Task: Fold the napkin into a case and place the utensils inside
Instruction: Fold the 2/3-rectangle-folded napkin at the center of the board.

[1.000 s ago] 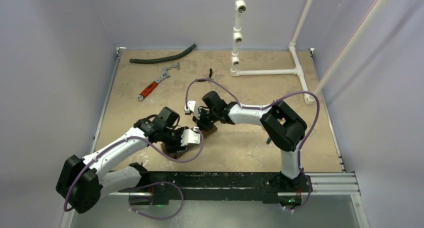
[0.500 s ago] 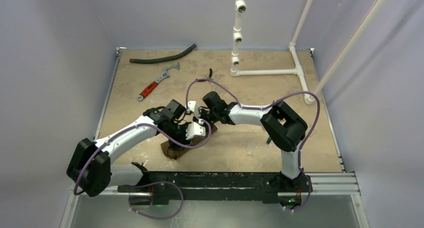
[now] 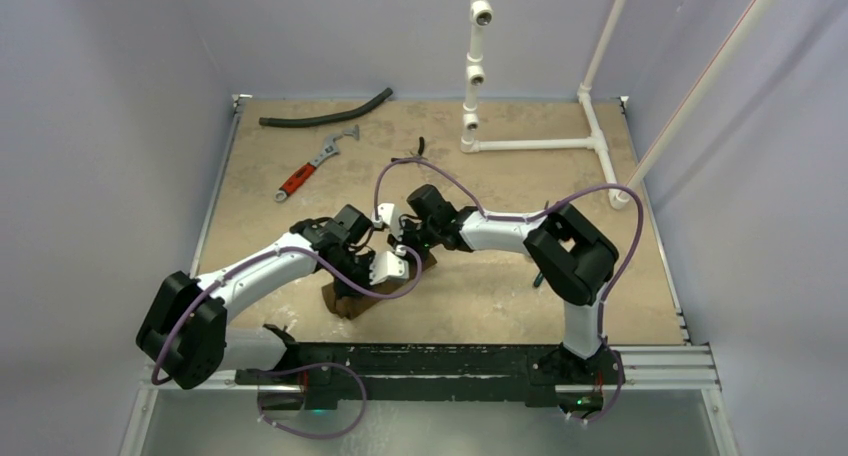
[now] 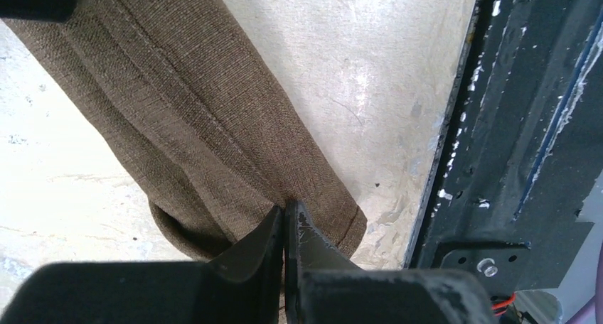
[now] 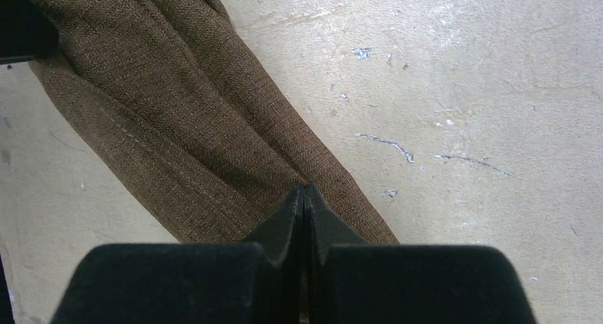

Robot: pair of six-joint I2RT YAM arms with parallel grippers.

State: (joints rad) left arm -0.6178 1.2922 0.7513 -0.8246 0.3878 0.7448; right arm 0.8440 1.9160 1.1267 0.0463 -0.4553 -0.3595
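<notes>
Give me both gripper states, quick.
Left gripper: closed, pinching the napkin.
Right gripper: closed, pinching the napkin as well.

We see the napkin (image 4: 199, 125) as a dark-brown, coarsely woven cloth gathered into a long, narrow, layered band. It lies slantwise on the pale table, running from its near-left end, close to the black rail at the table's near edge, up toward the far right. Lengthwise creases and a stitched hem run along it, and at the near end the layers curl under in a rounded fold. We find the left gripper (image 4: 286, 221) pinching that near end and the right gripper (image 5: 304, 196) pinching the far end.
</notes>
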